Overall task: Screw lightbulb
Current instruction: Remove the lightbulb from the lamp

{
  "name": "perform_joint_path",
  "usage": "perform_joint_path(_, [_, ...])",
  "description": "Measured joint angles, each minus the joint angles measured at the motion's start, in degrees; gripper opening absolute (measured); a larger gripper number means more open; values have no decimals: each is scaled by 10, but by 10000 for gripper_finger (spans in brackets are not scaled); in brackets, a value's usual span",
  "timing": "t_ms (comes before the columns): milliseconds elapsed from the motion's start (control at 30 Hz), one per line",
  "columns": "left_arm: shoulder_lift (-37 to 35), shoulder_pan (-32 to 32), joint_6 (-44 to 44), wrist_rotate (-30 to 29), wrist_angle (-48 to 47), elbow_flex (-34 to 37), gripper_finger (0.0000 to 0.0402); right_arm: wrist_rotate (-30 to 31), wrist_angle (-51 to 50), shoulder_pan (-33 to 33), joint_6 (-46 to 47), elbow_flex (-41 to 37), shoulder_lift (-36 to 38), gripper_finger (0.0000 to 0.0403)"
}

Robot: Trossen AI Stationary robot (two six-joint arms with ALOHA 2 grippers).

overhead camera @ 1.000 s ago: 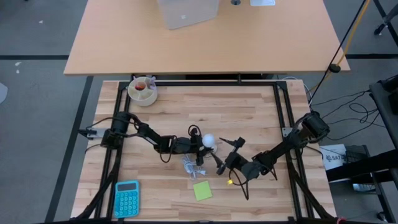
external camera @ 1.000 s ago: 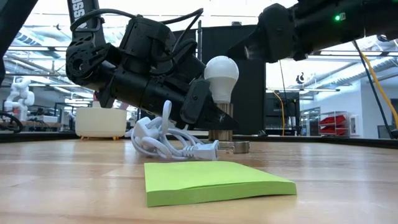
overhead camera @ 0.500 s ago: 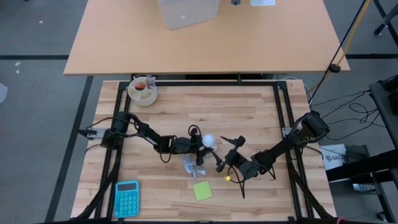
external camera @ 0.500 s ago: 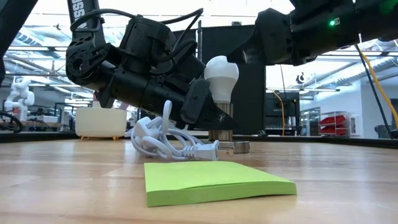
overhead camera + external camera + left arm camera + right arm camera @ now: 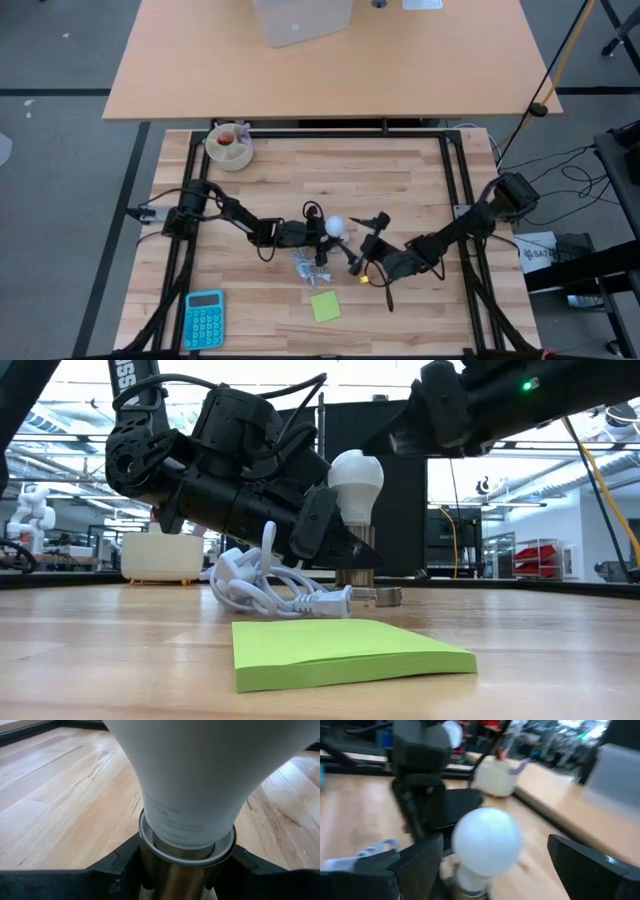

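Lightbulb globe: in the left wrist view the lightbulb [image 5: 200, 780] is cut off by the picture's edge at 12 o'clock; only its neck and lower shoulder show.
Brass socket: the socket [image 5: 172, 880] is cut off at 6 o'clock, its base unseen.
Left gripper fingers: the left gripper [image 5: 340, 545] hides the socket's left side in the low view.
Right gripper: the right gripper [image 5: 490, 870] shows only as two dark, blurred fingers [image 5: 415, 862] either side of the bulb; their bases run off the frame.
Bowl contents: the bowl [image 5: 229, 146] at 11 o'clock holds small items too small to tell.
Cable: the white cable [image 5: 270, 590] runs behind the right gripper in the right wrist view, its far end hidden.
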State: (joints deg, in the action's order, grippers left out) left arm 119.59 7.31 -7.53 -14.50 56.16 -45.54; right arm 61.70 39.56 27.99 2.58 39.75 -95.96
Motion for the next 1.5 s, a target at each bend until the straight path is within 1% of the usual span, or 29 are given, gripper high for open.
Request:
perform_joint_path(100, [0, 0, 0, 0, 0, 0, 181, -70, -4, -15, 38, 0, 0, 351])
perform_joint_path(133, [0, 0, 0, 0, 0, 0, 181, -81, -5, -20, 50, 0, -1, 351])
perform_joint_path(300, [0, 0, 0, 0, 0, 0, 181, -59, -20, -33, 66, 0, -5, 351])
perform_joint_path(400, [0, 0, 0, 0, 0, 0, 181, -66, -20, -45, 60, 0, -5, 351])
perform_joint_path(433, [0, 0, 0, 0, 0, 0, 181, -74, -20, -50, 60, 0, -5, 351])
perform_joint_path(600, [0, 0, 0, 0, 0, 0, 181, -150, -22, -73, 58, 0, -5, 351])
perform_joint_path(767, [0, 0, 0, 0, -1, 0, 181, -186, -25, -90, 38, 0, -5, 351])
perform_joint_path(867, [0, 0, 1, 0, -1, 0, 181, -218, -25, -99, 27, 0, -5, 339])
perform_joint_path(1067, [0, 0, 2, 7, -1, 0, 181, -256, -25, -114, 14, 0, -5, 281])
perform_joint_path(1167, [0, 0, 2, 7, -1, 1, 181, -265, -25, -118, 12, 0, -5, 262])
perform_joint_path(1267, [0, 0, 1, 12, -1, 2, 181, -281, -27, -123, 12, 0, -4, 261])
perform_joint_path(1367, [0, 0, 3, 13, -2, 2, 181, -298, -32, -126, 1, 0, -1, 272])
perform_joint_path(1500, [0, 1, 4, 14, -2, 2, 181, -344, -40, -136, -20, -2, 8, 274])
